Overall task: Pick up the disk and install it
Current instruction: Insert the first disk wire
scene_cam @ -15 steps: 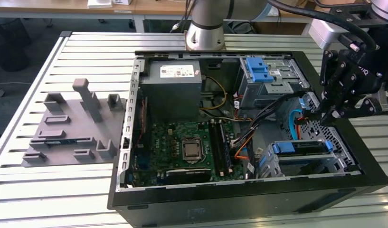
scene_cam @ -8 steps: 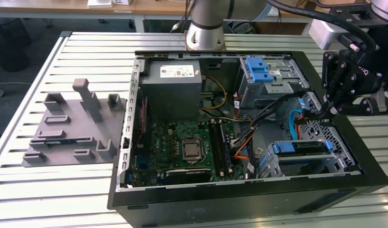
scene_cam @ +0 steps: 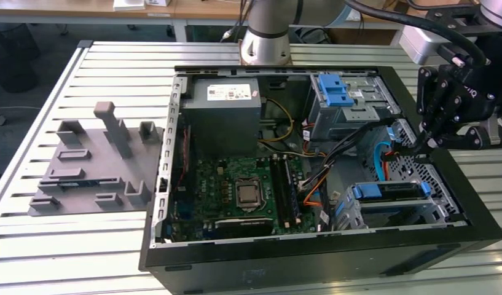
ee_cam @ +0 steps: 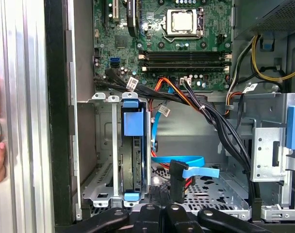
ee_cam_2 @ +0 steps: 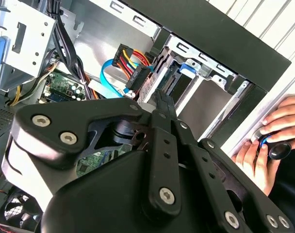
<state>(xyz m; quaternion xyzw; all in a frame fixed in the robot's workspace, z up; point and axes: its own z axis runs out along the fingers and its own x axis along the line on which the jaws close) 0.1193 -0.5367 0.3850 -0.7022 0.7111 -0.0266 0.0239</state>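
The disk (scene_cam: pixel 390 192) sits slotted in the drive cage (scene_cam: pixel 435 212) at the near corner of the open computer case, on the exterior view's right, with its blue rails showing. In the first wrist view the disk (ee_cam: pixel 134 124) stands on edge between the cage's metal walls, a blue tab at each end. My gripper (scene_cam: pixel 421 150) hangs shut over the case's side wall, apart from the disk and holding nothing. In the second wrist view the gripper (ee_cam_2: pixel 162 102) points toward the cage and its blue tab (ee_cam_2: pixel 187 68).
Loose blue and orange cables (ee_cam: pixel 186 167) lie beside the cage. A grey power supply (scene_cam: pixel 226 107) and a blue clip (scene_cam: pixel 337 92) sit at the case's back. A grey fixture (scene_cam: pixel 95 166) lies on the table. A person's hand (ee_cam_2: pixel 276 133) rests by the case.
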